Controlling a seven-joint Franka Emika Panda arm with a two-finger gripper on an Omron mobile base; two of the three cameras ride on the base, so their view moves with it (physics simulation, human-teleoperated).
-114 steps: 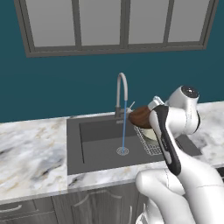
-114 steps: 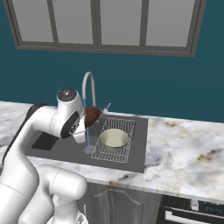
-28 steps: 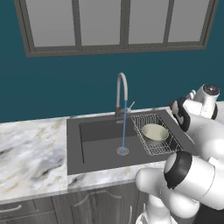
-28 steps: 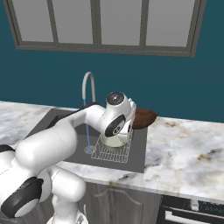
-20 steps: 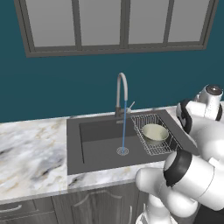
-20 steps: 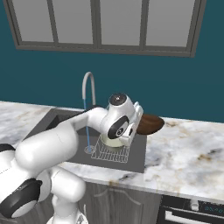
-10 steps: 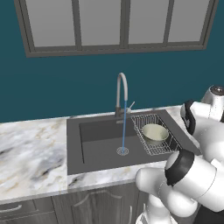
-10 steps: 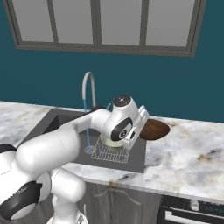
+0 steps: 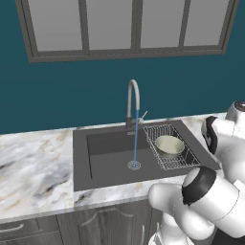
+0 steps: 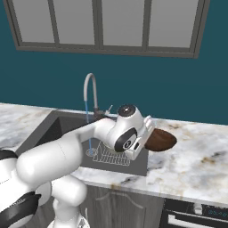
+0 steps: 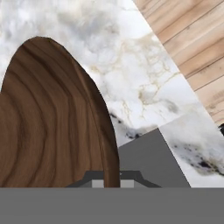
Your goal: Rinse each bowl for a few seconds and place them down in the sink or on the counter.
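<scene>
My gripper [image 11: 112,177] is clamped on the rim of the brown bowl [image 10: 160,140], wall pinched between the jaws so the bowl hangs out beyond my fingertips. In the hand view its wood-grain side is right in front of me, w/ the counter [image 10: 196,162] beneath. I'm holding it off the sink's right edge, over marble, prob. because this one's due to be set down here, not back in the basin. The cream bowl [image 9: 169,145] sits in the wire rack [image 9: 165,158] inside the sink [image 9: 110,165], back toward my arm's side, well apart from me. Faucet [image 9: 133,103] is running, stream hitting the drain [image 9: 134,165]. Cream one needs rinsing next, I'd judge.
</scene>
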